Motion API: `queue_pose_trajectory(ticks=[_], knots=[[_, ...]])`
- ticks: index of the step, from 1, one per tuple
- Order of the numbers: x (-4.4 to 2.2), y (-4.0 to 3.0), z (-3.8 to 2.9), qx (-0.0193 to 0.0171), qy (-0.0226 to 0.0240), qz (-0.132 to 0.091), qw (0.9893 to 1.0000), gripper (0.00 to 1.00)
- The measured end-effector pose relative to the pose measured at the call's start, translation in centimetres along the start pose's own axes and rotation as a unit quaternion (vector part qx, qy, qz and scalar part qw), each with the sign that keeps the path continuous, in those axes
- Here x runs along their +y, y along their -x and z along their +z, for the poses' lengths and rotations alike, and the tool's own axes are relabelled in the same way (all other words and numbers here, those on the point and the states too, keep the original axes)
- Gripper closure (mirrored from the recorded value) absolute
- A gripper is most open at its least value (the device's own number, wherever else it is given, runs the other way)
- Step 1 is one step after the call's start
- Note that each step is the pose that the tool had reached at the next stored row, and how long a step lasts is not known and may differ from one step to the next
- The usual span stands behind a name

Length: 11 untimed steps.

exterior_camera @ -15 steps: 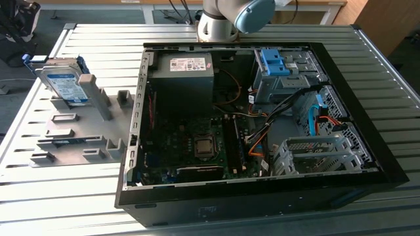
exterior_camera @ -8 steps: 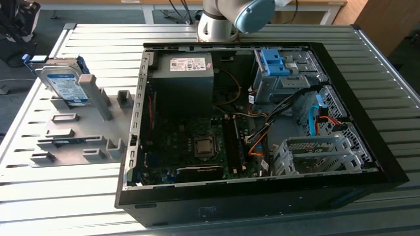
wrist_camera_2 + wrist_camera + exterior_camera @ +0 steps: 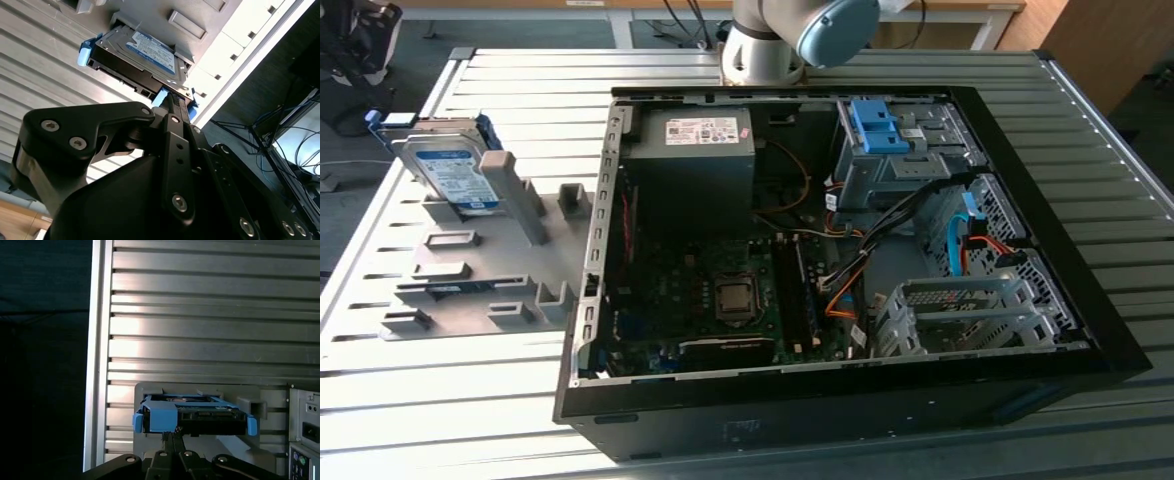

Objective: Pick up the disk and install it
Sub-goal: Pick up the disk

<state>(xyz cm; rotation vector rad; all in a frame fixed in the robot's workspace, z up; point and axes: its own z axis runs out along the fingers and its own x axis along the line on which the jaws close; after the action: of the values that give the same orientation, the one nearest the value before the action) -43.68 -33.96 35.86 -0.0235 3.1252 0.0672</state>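
Aluminium slats make up the worktop (image 3: pixel 454 420), and everything sits on that. The biggest thing on it is the open black PC case (image 3: pixel 854 398), with the board and cables in plain sight. Just on the exterior view's left of the case there's a grey holder plate (image 3: pixel 467 290). The disk (image 3: pixel 447 172) is propped on edge in it, leaning a bit, blue rails on, so it's not in the case. In both wrist views the gripper (image 3: pixel 172 101) (image 3: pixel 170 434) points at the disk (image 3: pixel 145 52) (image 3: pixel 195 415), pinched closed on nothing and clear of it.
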Motion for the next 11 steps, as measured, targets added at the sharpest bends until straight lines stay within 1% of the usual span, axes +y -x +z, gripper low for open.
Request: queue_pose_trajectory(ticks=[11], knots=[[0.0, 0.0, 0.0, 0.0004, 0.0001, -0.008, 1.0, 0.89]])
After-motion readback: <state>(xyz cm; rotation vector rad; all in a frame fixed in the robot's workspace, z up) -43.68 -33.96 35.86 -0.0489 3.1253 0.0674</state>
